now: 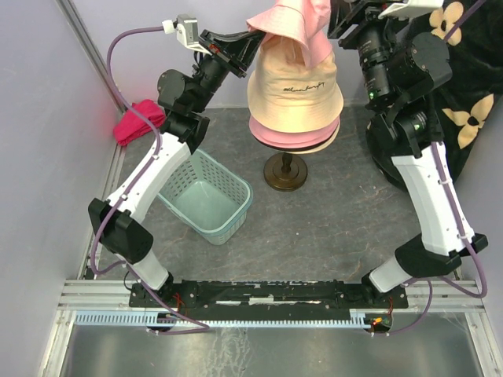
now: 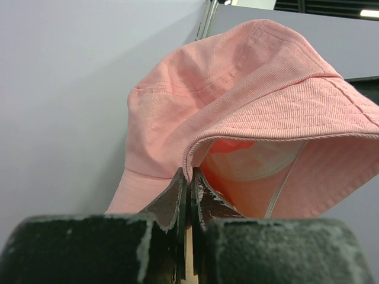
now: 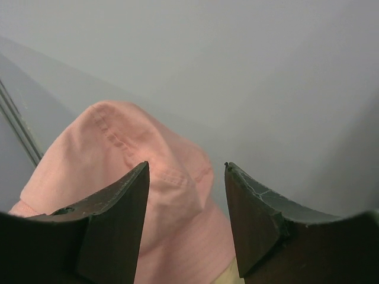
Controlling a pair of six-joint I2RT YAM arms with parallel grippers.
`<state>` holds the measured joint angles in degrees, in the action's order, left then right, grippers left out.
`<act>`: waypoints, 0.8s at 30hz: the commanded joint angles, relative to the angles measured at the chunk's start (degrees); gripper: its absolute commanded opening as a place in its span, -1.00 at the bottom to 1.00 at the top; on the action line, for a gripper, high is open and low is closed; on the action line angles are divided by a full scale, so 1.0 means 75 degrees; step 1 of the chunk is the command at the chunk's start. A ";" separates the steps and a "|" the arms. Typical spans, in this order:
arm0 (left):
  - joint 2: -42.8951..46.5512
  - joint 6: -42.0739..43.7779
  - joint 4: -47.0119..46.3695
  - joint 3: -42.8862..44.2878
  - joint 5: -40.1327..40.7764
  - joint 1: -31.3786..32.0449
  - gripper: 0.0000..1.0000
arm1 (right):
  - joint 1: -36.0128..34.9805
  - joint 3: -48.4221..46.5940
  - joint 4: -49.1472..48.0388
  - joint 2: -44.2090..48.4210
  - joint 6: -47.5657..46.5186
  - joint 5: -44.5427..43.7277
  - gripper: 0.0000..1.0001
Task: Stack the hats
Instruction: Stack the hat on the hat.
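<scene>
Above grey tabletop (image 1: 330,236), lilac walls (image 1: 43,86) — left jaws pinching pink hat (image 2: 249,89), right jaws apart, empty.

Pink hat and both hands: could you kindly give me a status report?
Left hand shut on pink hat brim. Right hand open by its crown. Pink hat tilted over beige hat. Nothing blocking.

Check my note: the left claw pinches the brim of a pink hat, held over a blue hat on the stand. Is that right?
No: the hat underneath is a beige hat, not blue, as the top external view shows. The left claw does pinch the brim of the pink hat over it.
</scene>
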<state>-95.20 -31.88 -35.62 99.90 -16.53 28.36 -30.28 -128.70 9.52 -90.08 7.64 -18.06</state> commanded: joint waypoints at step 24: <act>0.0669 0.0587 0.0171 -0.0174 0.0174 0.0051 -0.95 | 0.1511 0.3426 0.0230 0.1874 0.7258 0.1503 0.17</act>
<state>-93.10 -30.09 -33.19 98.67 -15.09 28.42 -22.13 -105.51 14.98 -76.44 48.23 -16.34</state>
